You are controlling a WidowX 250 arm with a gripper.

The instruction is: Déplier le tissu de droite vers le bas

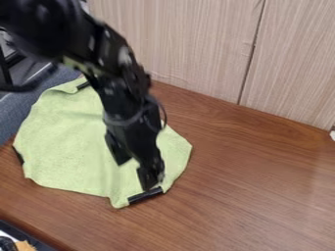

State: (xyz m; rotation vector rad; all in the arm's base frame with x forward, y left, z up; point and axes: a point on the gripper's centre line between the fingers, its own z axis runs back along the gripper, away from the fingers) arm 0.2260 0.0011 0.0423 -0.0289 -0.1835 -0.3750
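Note:
The black gripper hangs low over the lower right part of the light green cloth, its two fingers apart with green fabric visible between them. The cloth lies spread on the brown wooden table, with an uneven, rounded outline and some soft ripples. A black strip sits on its bottom edge, just below the right fingertip; whether they touch I cannot tell. Other dark strips show at the cloth's left edge and upper edge. The arm covers the cloth's upper right part.
The brown table extends to the right of the cloth. A pale wood-grain panel stands along the back. Grey-blue fabric is at the upper left, and dark items with an orange-tan piece are in the bottom left corner.

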